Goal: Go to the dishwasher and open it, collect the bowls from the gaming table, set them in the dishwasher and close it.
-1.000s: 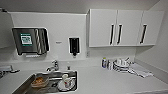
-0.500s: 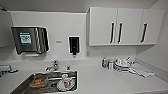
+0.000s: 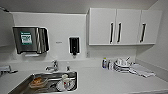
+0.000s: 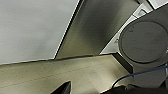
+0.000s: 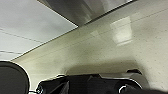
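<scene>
Kitchen counter [image 3: 105, 80], sink [image 3: 47, 83] seemingly unmoved since before

dishwasher [image 4: 95, 27] | brushed-steel front | upright | beside white cabinet door

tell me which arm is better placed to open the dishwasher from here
left, probably: its wrist camera faces a broad steel front, likely the dishwasher, beside a white door. the right wrist view catches a smaller strip of steel panel past the floor. a weak call
</scene>
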You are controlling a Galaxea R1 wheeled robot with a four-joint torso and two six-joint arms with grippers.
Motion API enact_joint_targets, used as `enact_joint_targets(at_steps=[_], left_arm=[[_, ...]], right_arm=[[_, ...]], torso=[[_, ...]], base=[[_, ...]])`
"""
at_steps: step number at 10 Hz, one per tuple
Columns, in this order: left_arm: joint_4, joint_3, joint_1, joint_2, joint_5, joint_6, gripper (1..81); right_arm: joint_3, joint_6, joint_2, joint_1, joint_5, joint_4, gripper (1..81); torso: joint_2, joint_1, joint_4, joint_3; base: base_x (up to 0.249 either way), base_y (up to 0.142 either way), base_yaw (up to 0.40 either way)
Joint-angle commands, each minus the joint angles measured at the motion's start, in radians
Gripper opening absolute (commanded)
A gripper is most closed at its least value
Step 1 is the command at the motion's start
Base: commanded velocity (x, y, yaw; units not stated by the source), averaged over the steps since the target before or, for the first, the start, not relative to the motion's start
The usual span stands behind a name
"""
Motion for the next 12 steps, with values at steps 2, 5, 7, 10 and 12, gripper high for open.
enact_joint_targets(at_steps=[2, 5, 7, 10, 12], left_arm=[[0.017, 0.001, -0.048, -0.023, -0.004, -0.003, 81.1], [0.008, 0.001, -0.047, -0.028, -0.004, -0.003, 81.1], [0.005, 0.001, -0.048, -0.026, -0.002, -0.004, 81.1], [0.002, -0.021, -0.048, -0.022, -0.002, -0.025, 81.1], [0.003, -0.075, -0.048, -0.009, -0.004, -0.041, 81.1]], right_arm=[[0.018, 0.002, -0.037, 0.085, -0.040, 0.017, 81.1], [0.027, 0.002, -0.037, 0.092, -0.040, 0.017, 81.1], [0.029, 0.002, -0.039, 0.092, -0.040, 0.017, 81.1], [0.045, 0.002, -0.048, 0.095, -0.040, 0.017, 81.1], [0.131, 0.002, -0.104, 0.109, -0.038, 0.017, 81.1]], torso=[[-0.131, 0.083, 0.000, -0.124], [-0.235, 0.149, 0.000, -0.222], [-0.301, 0.192, 0.000, -0.191], [-0.257, 0.162, 0.000, -0.213], [-0.262, 0.166, 0.000, -0.216]], base=[[0.000, 0.000, 0.000], [0.000, 0.000, 0.000], [0.000, 0.000, 0.000], [0.000, 0.000, 0.000], [0.000, 0.000, 0.000]])
